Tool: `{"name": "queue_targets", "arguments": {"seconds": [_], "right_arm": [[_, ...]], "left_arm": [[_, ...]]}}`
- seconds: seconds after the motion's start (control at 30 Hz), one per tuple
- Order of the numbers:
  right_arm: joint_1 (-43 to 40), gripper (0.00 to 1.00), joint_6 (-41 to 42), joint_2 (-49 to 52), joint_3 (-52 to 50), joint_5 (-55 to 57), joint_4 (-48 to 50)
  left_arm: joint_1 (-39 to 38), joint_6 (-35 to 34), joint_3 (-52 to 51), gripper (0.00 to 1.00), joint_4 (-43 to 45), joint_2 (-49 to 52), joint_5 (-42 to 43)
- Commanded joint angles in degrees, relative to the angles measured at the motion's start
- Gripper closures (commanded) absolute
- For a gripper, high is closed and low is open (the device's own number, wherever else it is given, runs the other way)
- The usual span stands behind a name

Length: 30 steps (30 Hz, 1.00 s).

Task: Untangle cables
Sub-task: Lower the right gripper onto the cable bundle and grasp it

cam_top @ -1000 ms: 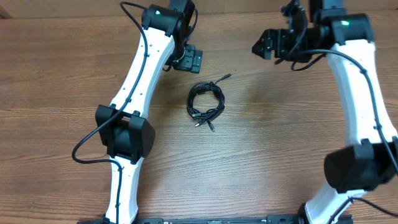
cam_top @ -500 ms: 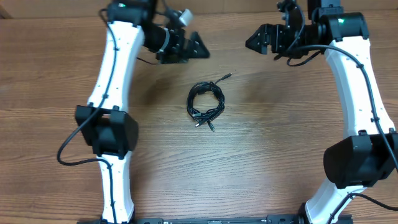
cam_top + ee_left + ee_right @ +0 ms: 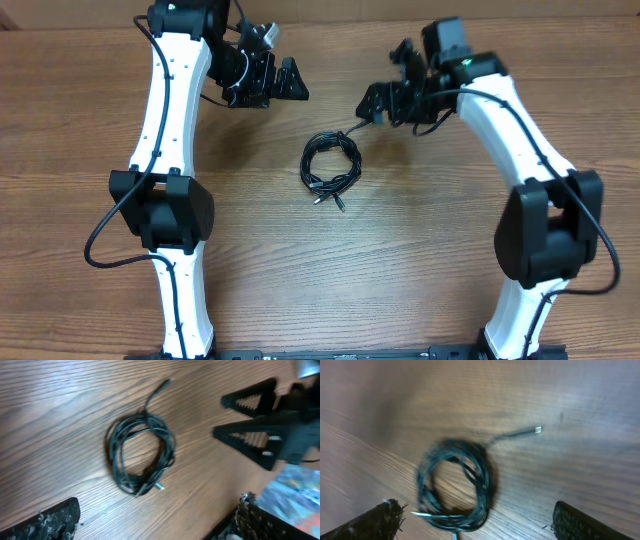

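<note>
Overhead view: two white robot arms are reaching over a brown wooden table [image 3: 430, 250] towards a small bundle of cables [image 3: 331, 170].

Compared with half a second ago, the right arm is swinging inward and down. The right gripper [image 3: 388, 80] is now hanging just up and right of the bundle, much nearer than before. The left arm is sitting a little farther left than it was, with the left gripper [image 3: 297, 85] pointing right, up and left of the bundle and well apart from it. The bundle itself is lying exactly where it lay a second ago, near the middle of the table between the two arms.

Both grippers are holding their jaws wide apart, gripping nothing and touching no wire.

The cables are showing as several thin black wires wound together into one small, roughly round coil lying flat on the wood. One loose strand is trailing from the top of the coil up and to the right, ending in a small plug tip near the right gripper. Two more short ends with small metallic tips are sticking out at the coil's lower edge.

The right wrist view is blurring with motion, showing the coil and its trailing strand below its own spread fingers.
</note>
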Motion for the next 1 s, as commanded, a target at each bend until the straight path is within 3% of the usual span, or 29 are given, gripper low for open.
{"name": "queue_targets", "arguments": {"seconds": [0.0,0.17,0.27,0.37,0.47,0.5,0.57,0.63,0.77,0.97], "right_arm": [[1.0,0.08,0.4,2.2,-4.0,0.9,1.6],[1.7,0.22,0.7,2.7,-8.0,0.9,3.0],[2.1,0.22,4.7,2.7,-8.5,0.9,1.9],[2.5,0.31,16.6,2.7,-8.5,0.9,0.6],[2.5,0.32,33.5,2.7,-8.5,0.0,-0.7],[2.5,0.3,39.0,2.7,-8.5,0.0,-1.4],[3.0,0.1,48.5,2.7,-8.8,0.0,-2.1],[3.6,0.09,55.6,2.7,-9.4,0.0,-2.1],[6.3,0.17,65.2,2.7,-10.4,0.1,-0.4],[10.4,0.29,71.8,2.7,-10.9,2.0,4.2]], "left_arm": [[0.0,1.1,1.5,0.0,-0.4,0.4,-5.4],[0.0,1.1,1.5,0.0,-0.4,0.4,-7.0],[-0.1,1.1,1.5,0.0,-0.4,0.4,-7.6],[-0.1,1.1,1.5,0.0,-0.4,0.4,-8.3],[-0.1,1.1,1.5,0.0,-0.3,0.4,-8.5],[-0.1,1.1,1.5,0.0,0.0,0.4,-8.5],[-0.1,0.8,1.5,0.0,1.0,0.4,-8.4],[-0.1,-0.4,1.5,0.0,1.8,0.4,-8.4],[-0.1,-0.9,1.5,0.0,2.0,0.4,-8.4],[-0.1,-0.8,1.5,0.0,1.9,0.4,-8.4]]}}
